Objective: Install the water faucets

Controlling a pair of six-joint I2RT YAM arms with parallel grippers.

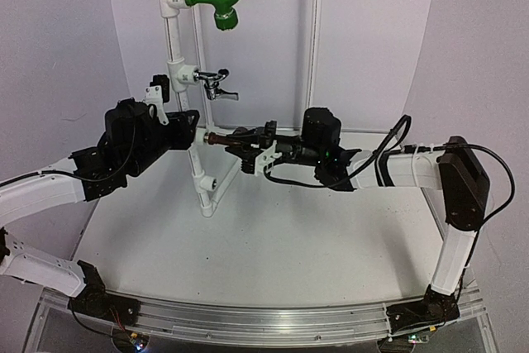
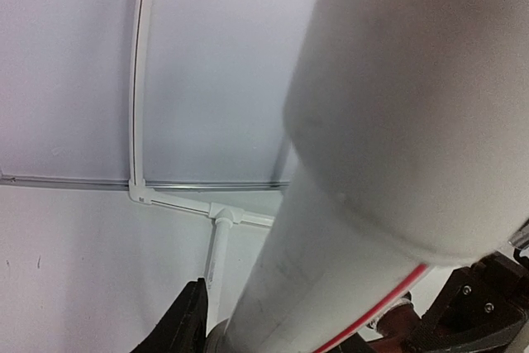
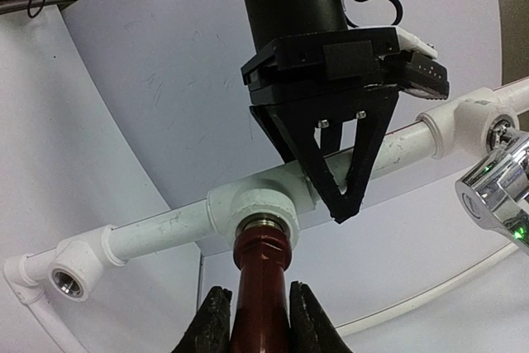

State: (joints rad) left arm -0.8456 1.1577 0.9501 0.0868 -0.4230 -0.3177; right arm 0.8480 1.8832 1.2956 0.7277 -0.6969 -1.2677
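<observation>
Reddish-brown faucet (image 3: 260, 266) — end at white tee (image 3: 248, 204) — pinched in right tool (image 3: 256, 316); left tool (image 1: 193, 131) clamped on pipe (image 3: 157, 233).

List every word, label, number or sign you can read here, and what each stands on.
No readable words or numbers in any view.
Sticker on the tee by the chrome faucet: dark pattern, too small to read.
Sticker on the left arm: too small to read.
</observation>
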